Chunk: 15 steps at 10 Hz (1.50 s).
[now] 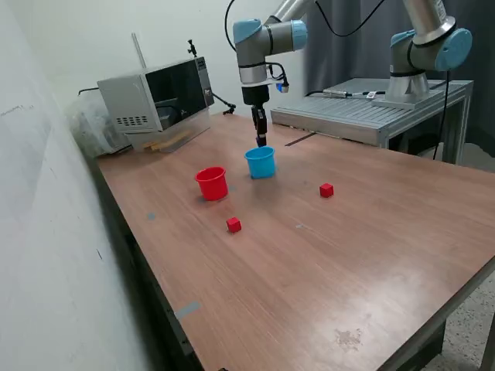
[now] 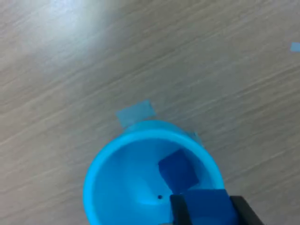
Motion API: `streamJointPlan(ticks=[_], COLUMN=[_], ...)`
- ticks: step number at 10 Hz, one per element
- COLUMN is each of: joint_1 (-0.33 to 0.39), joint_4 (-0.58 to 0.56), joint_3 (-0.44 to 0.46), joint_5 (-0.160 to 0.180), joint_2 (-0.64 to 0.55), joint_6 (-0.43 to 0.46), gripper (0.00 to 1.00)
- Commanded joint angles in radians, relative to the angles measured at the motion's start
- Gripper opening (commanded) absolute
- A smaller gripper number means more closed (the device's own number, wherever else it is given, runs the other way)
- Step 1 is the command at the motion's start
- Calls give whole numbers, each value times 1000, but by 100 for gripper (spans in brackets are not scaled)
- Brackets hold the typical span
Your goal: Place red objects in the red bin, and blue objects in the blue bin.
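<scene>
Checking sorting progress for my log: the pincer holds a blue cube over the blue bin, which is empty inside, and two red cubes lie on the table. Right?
Not quite. The blue bin is not empty: the wrist view shows a blue cube already inside. The rest holds: the pincer holds another blue cube above it, and two red cubes lie on the table.

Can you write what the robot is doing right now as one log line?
fingers: holding blue cube above blue bin | another blue cube inside | red cubes on table
</scene>
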Motion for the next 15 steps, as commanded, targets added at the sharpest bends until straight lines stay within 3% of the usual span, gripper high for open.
streamJointPlan(ticks=[1, 5, 6, 12, 15], joint_1=[-18, -39, -39, -19, 186], joint_4=[0, -4, -5, -2, -2], joint_3=[3, 8, 11, 11, 40], joint_5=[-2, -2, -2, -2, 5], joint_2=[1, 1, 0, -8, -62], joint_6=[0, 0, 0, -18, -69], gripper=[0, 0, 100, 100, 100])
